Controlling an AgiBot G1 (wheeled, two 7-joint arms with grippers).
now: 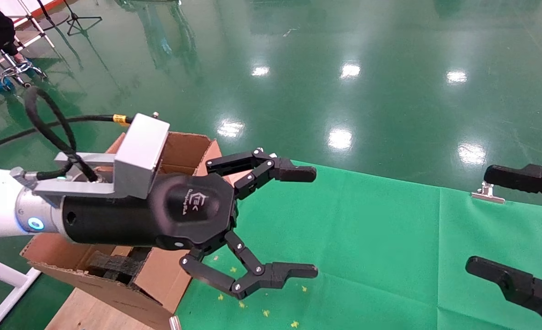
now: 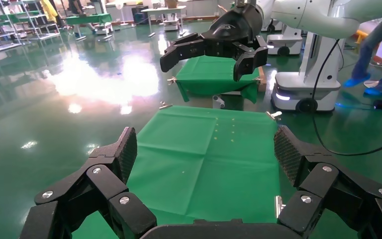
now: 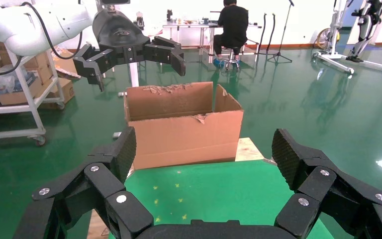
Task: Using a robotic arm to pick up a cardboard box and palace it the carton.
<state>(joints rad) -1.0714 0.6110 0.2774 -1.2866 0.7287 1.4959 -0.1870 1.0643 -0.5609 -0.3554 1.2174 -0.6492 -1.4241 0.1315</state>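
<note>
Carton (image 1: pixel 179 151) at 9 o'clock holding black foam (image 1: pixel 110 266); my left hand (image 1: pixel 298 222) hovering released above tabletop (image 1: pixel 367 238), right hand (image 1: pixel 491 222) released too.

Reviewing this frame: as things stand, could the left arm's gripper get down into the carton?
Probably yes. The left gripper hangs open and empty just beside the carton, whose top stands open with flaps upright; nothing sits between them. The right gripper is open too, far across the green cloth.

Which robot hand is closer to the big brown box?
The left one. The left gripper hangs open just beside the carton, its arm crossing above it. The right gripper is open too, far off across the green cloth.
</note>
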